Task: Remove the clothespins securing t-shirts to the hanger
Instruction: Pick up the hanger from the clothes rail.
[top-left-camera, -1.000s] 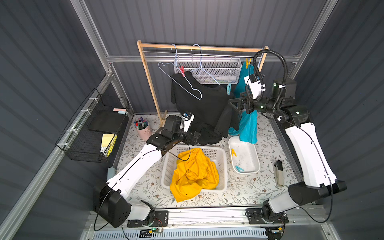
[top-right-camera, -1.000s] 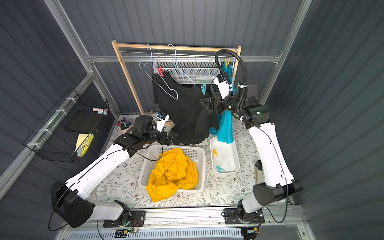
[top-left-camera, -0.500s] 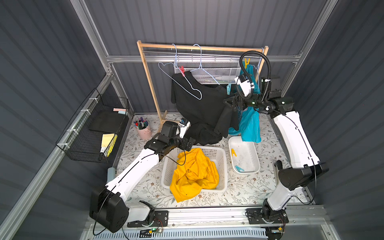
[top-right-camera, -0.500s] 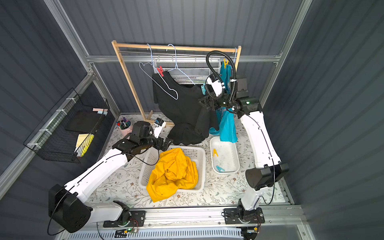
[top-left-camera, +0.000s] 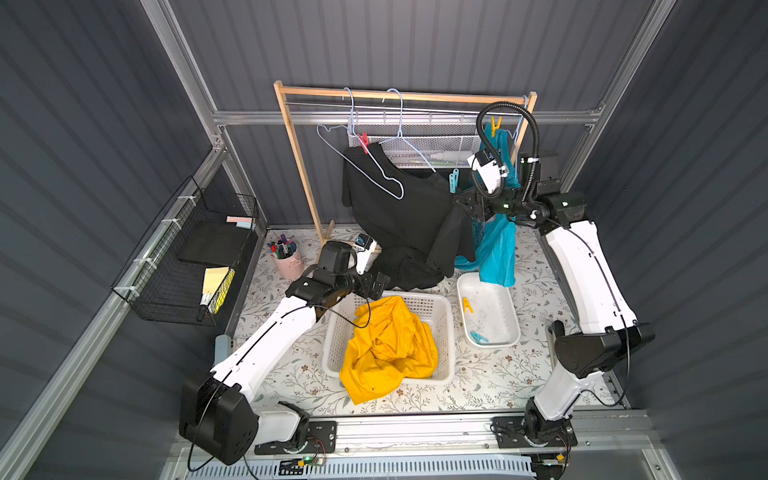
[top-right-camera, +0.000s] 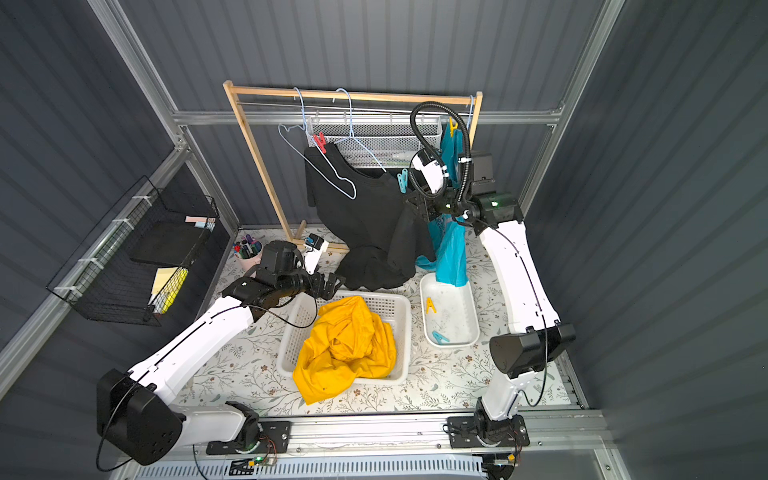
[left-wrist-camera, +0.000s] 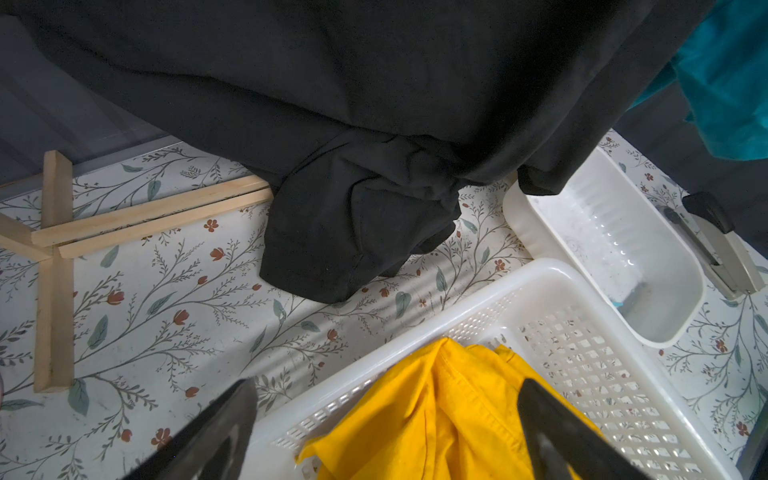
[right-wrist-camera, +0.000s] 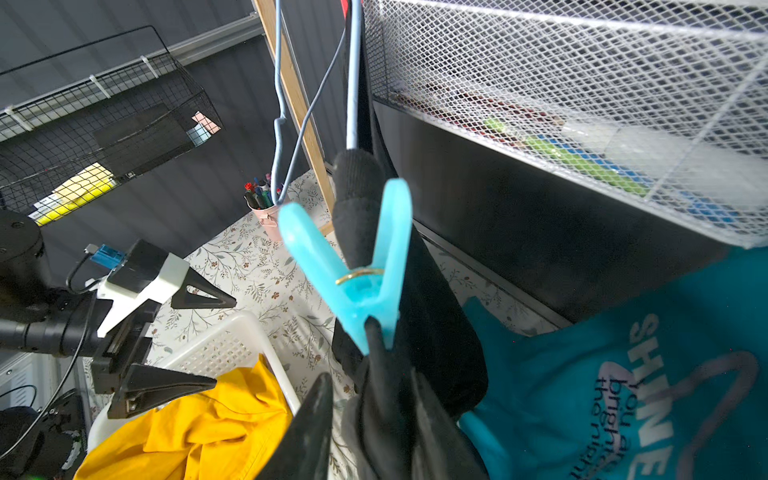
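Note:
The black t-shirt (top-left-camera: 399, 224) hangs from a light blue wire hanger (top-left-camera: 374, 174), with a red clothespin (top-left-camera: 364, 141) on one shoulder and a teal clothespin (top-left-camera: 454, 181) (right-wrist-camera: 353, 270) on the other. My right gripper (top-left-camera: 463, 203) (right-wrist-camera: 365, 386) sits just below the teal clothespin. Its fingers stand close together with blurred black cloth between them. A yellow clothespin (top-left-camera: 495, 124) holds the teal t-shirt (top-left-camera: 496, 245). The yellow t-shirt (top-left-camera: 386, 345) lies in the white basket (top-left-camera: 448, 332). Open and holding nothing, my left gripper (top-left-camera: 376, 282) (left-wrist-camera: 386, 432) hovers over the basket's rim.
A white tray (top-left-camera: 512, 316) holds a yellow peg (top-left-camera: 467, 305) and a teal peg (top-left-camera: 478, 336). Behind the wooden rack (top-left-camera: 299, 166) hangs a white mesh basket (top-left-camera: 415, 145). A pink pen cup (top-left-camera: 286, 259) and a black wire basket (top-left-camera: 187, 257) are at the left.
My right arm swung left to the black shirt's teal clothespin and its jaws narrowed. The left arm drew back a little from the black shirt, still open.

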